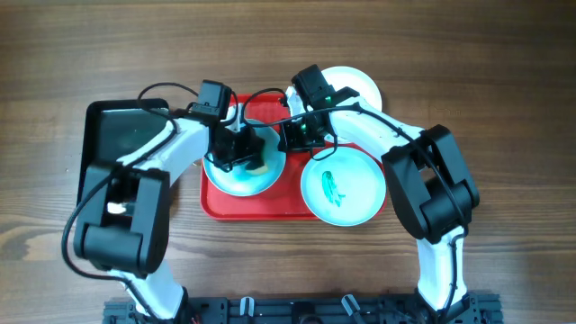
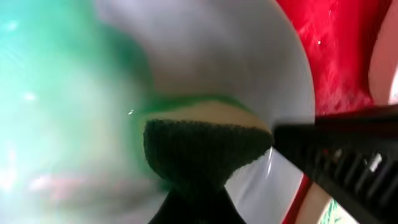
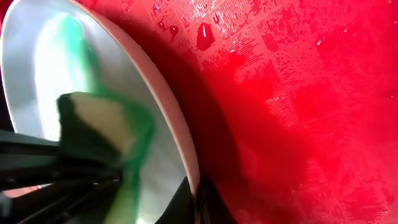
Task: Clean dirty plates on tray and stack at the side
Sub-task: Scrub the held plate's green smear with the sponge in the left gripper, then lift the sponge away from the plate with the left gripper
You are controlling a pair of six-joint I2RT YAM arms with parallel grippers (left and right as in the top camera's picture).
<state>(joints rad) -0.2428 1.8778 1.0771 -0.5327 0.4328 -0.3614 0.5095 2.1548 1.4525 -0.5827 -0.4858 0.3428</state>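
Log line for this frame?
step: wiping | left end effector: sponge on left plate | right end effector: at its rim | right plate: smeared, waiting

Sponge (image 2: pixel 205 146): dark green scrub face, cream body.
Plate under sponge (image 3: pixel 37 56): pale grey-white, streaked with a teal-green wash.
Plate right of sponge (image 1: pixel 355 202): pale aqua, teal-green smear at centre.
Plate beyond sponge (image 1: pixel 360 83): plain white.
Tray (image 3: pixel 298 112): glossy red, fine stippled texture.
Table (image 1: pixel 504 90): brown wood grain.
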